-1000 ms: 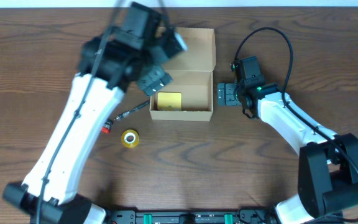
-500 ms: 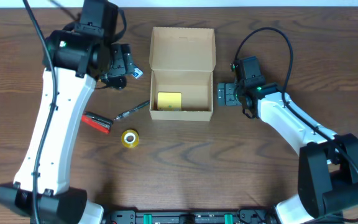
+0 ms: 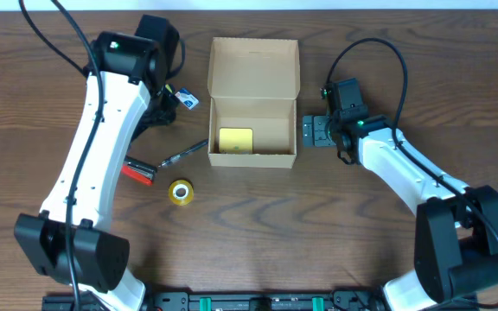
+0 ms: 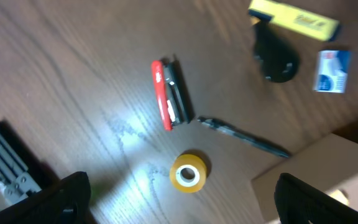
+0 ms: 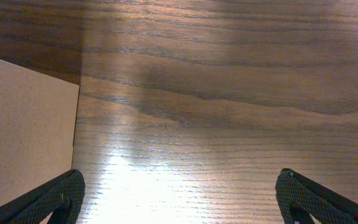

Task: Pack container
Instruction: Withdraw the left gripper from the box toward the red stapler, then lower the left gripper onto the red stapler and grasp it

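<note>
The tan cardboard container (image 3: 253,121) stands open at the table's middle, lid flap folded back, with a flat yellow item (image 3: 236,140) inside. Its corner shows in the left wrist view (image 4: 328,183). My left gripper (image 3: 161,105) is open and empty, held above the table left of the container. Its view (image 4: 188,205) looks down on a yellow tape roll (image 4: 189,173), a black pen (image 4: 244,137) and a red-and-black tool (image 4: 169,93). My right gripper (image 3: 311,132) is open and empty beside the container's right wall (image 5: 23,130).
Left of the container lie the pen (image 3: 184,154), red tool (image 3: 138,170), tape roll (image 3: 180,192) and a small blue-and-white packet (image 3: 188,101). The left wrist view also shows a yellow highlighter (image 4: 294,18), a black round object (image 4: 276,56) and the packet (image 4: 333,70).
My left arm has swung from over the container's left rim out to the left, uncovering the red tool. The right arm has not moved.
</note>
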You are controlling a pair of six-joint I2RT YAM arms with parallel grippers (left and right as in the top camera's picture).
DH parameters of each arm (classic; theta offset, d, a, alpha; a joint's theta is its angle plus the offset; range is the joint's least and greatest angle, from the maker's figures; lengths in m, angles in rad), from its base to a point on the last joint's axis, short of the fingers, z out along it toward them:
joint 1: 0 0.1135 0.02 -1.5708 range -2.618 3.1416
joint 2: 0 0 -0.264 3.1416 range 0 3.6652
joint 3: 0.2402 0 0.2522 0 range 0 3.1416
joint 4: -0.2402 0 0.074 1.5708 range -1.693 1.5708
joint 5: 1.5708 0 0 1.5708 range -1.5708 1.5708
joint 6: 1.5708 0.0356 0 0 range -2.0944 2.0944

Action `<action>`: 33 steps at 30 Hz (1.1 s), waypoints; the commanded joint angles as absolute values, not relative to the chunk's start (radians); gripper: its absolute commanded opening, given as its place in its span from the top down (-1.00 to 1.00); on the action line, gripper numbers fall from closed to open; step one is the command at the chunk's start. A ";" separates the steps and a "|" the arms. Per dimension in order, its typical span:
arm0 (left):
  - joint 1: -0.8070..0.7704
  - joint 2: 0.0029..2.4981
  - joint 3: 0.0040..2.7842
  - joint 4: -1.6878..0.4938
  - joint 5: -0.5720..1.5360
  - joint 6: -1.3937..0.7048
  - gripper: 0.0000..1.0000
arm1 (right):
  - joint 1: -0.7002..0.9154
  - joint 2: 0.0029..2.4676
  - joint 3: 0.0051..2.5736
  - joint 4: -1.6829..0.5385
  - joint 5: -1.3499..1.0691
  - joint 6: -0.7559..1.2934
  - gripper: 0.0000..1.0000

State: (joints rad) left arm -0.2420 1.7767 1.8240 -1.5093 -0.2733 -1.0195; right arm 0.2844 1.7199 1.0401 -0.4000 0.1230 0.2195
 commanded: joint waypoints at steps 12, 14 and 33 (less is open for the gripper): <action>-0.234 1.782 1.796 -1.396 -0.291 -0.925 -0.90 | 0.276 1.728 1.037 -0.401 0.123 0.231 -0.99; -0.234 1.775 1.796 -1.370 -0.291 -0.903 -0.91 | 0.276 1.728 1.037 -0.401 0.123 0.231 -0.98; -0.134 1.415 1.210 -1.132 -0.232 -0.965 -0.91 | 0.276 1.728 1.037 -0.401 0.123 0.231 -0.99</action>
